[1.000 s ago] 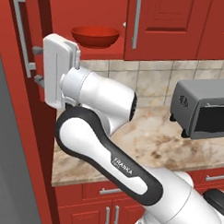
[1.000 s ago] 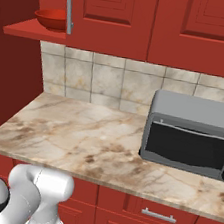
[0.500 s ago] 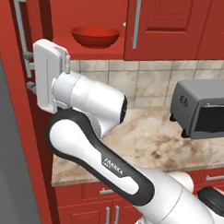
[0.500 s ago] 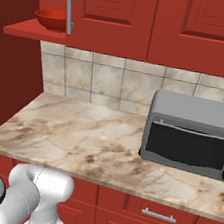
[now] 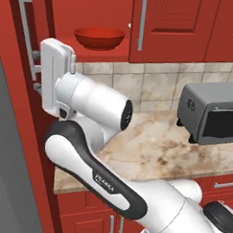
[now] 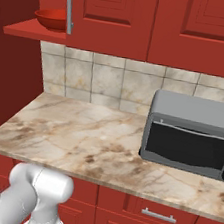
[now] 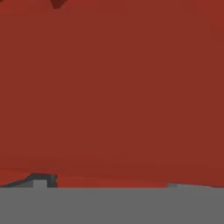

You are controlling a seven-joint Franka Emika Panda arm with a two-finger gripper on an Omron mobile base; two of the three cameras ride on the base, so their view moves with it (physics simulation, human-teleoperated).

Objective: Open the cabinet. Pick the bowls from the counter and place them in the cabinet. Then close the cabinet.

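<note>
Standing with our claw point(image 5: 38, 69) wide open, empty, at the cabinet's door handle point(image 5: 27, 35), we risk shoving the door unevenly.

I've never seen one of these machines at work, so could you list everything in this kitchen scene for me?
Bowl: one, glossy red, on the cabinet shelf.
Cabinet: one, red, above the counter; left door swung open.
Counter: one, beige-brown marble.
Oven: one, grey with dark glass, on the counter's right.
Wall tiles: beige, behind the counter.
Low cupboards: red, under the counter.
Gripper: open, by the open door.
Arm: one, white.
</note>
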